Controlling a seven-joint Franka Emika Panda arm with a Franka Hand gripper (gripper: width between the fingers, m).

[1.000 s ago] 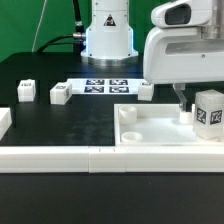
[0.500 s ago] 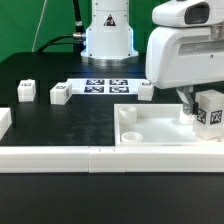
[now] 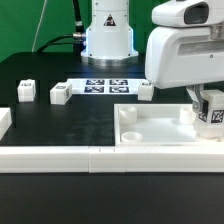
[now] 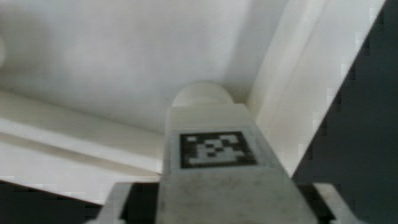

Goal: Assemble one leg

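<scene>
Gripper: the gripper [image 3: 207,106] is shut narrow on the leg [image 3: 212,113]; its jaws press the block from two opposite sides.
Grip, wrist view: the gripper [image 4: 217,198] has the leg [image 4: 215,140] filling the gap between the jaws, with no space showing on either side.
Leg: held upright, its black-and-white tag facing the exterior camera (the same kind of tag fills the near face in the wrist view); its rounded far end points down at the tray.
Leg's place: over the tray [image 3: 160,128], at the corner on the exterior view's right and close to the raised rim; whether its lower end touches the tray floor cannot be told.
Tray, wrist view: the tray [image 4: 89,60] shows as white floor, with a rim wall running just beside the leg.
Tray holes: a round hole [image 3: 128,115] lies open at the corner on the exterior view's left; well apart from the leg.
Arm: the white wrist housing [image 3: 185,50] hangs above the gripper; the arm base [image 3: 108,35] stands behind.
Marker board: the marker board [image 3: 105,86] lies flat on the black table [image 3: 60,122], beyond the tray.
Loose parts: a small block [image 3: 146,90] sits just beside the marker board; a second small block [image 3: 60,95] and a third small block [image 3: 25,92] stand further toward the exterior view's left.
Front edge: a long white rail [image 3: 60,157] lies across the foreground.
</scene>
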